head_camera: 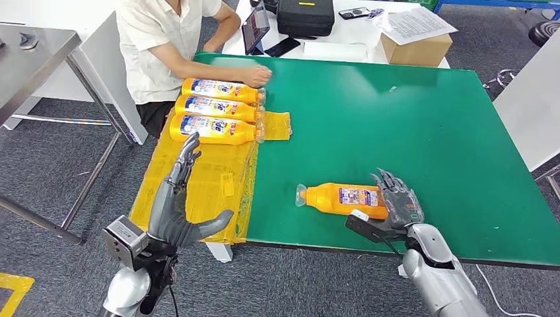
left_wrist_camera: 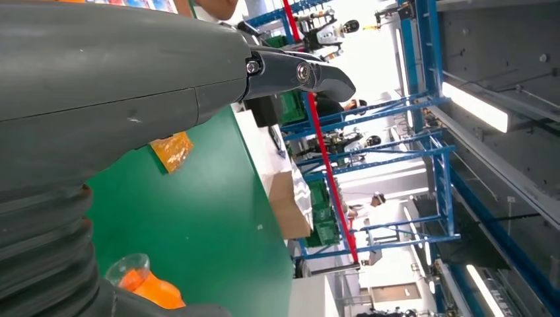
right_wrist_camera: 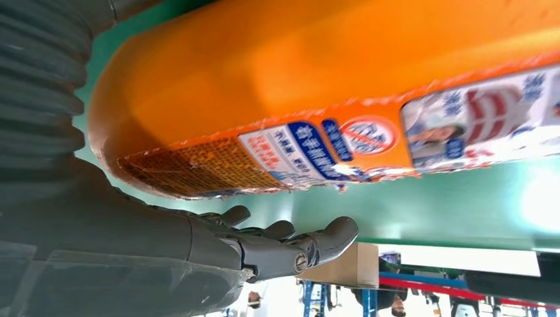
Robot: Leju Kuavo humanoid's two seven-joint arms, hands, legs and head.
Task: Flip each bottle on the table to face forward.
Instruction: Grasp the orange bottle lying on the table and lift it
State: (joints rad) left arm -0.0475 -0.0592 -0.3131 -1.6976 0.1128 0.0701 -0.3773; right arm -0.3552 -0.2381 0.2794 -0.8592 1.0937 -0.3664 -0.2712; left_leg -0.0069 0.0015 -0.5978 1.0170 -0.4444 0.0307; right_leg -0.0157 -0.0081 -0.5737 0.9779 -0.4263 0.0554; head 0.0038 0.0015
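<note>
An orange bottle (head_camera: 343, 198) lies on its side near the front edge of the green table (head_camera: 409, 119), cap pointing left, small printed label up. My right hand (head_camera: 398, 198) is at its base end, fingers spread and laid over the bottle without closing. In the right wrist view the bottle (right_wrist_camera: 330, 79) lies close along my outstretched fingers (right_wrist_camera: 290, 244). Three more orange bottles (head_camera: 212, 129) lie side by side on a yellow mat (head_camera: 211, 185). Over that mat my left hand (head_camera: 177, 198) hovers open and empty. The left wrist view catches the lone bottle's cap (left_wrist_camera: 129, 271).
A seated person rests a hand (head_camera: 256, 75) on the table just behind the farthest of the three bottles. Behind the green table, a white table carries a cardboard box (head_camera: 416, 46), a black case (head_camera: 305, 16) and a tablet (head_camera: 254, 28). A grey metal table (head_camera: 33, 46) stands at the left.
</note>
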